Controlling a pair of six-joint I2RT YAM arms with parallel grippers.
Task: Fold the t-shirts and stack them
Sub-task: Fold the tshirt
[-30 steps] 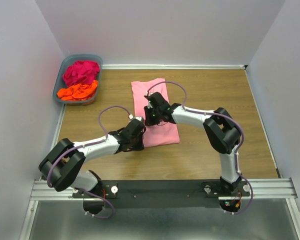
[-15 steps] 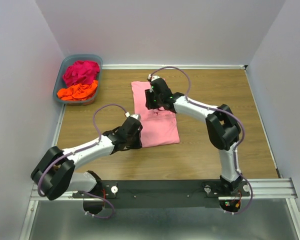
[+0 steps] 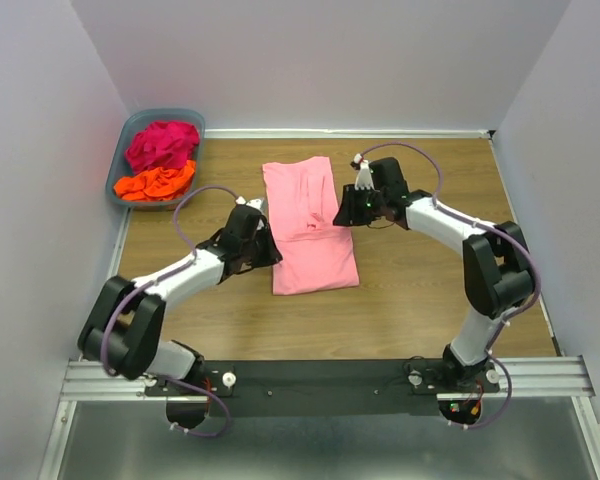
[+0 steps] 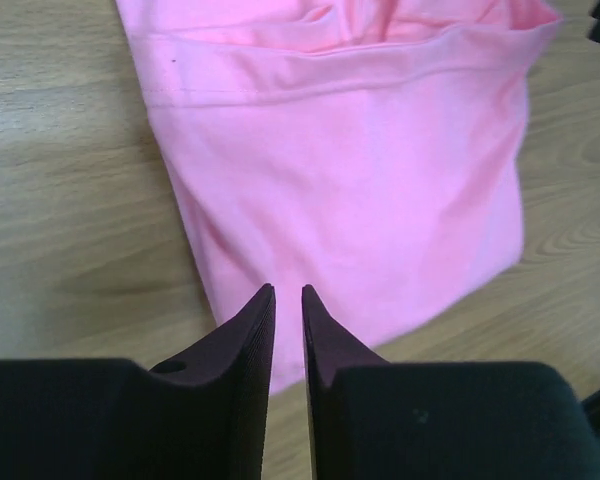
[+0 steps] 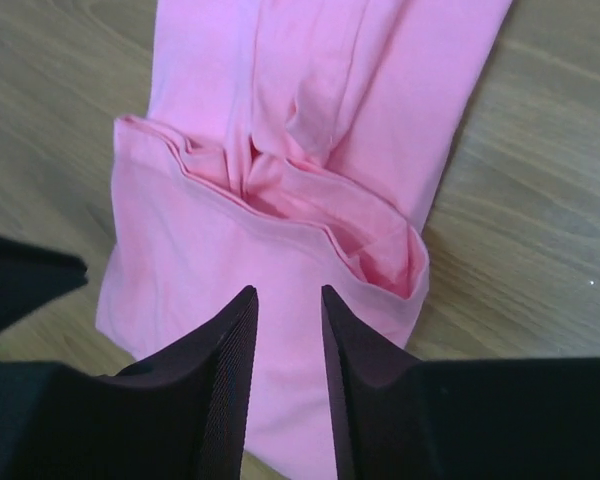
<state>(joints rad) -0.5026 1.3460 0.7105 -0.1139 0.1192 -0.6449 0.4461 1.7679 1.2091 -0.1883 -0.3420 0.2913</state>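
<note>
The pink shirt [image 3: 310, 225] lies flat in the middle of the brown surface [image 3: 430, 300]. It is folded into a long shape. The part near the arms is doubled over on top of the rest, and its folded edge runs across the middle.

The left gripper [image 4: 288, 290] is at the shirt's left side, near the bottom corner. Its two fingers have only a thin gap between them, and nothing is in the gap. The tips point at the pink cloth. I cannot tell if they touch it.

The right gripper [image 5: 288, 292] is at the shirt's right side, close to the folded edge. Its fingers stand a bit wider apart than the left ones. Nothing is between them either.

A grey-blue basket [image 3: 120, 160] sits in the far left corner, well apart from the pink shirt. The magenta shirt [image 3: 162, 143] and the orange shirt [image 3: 157, 183] lie bunched up inside it, touching each other, with the orange one nearer the arms.
</note>
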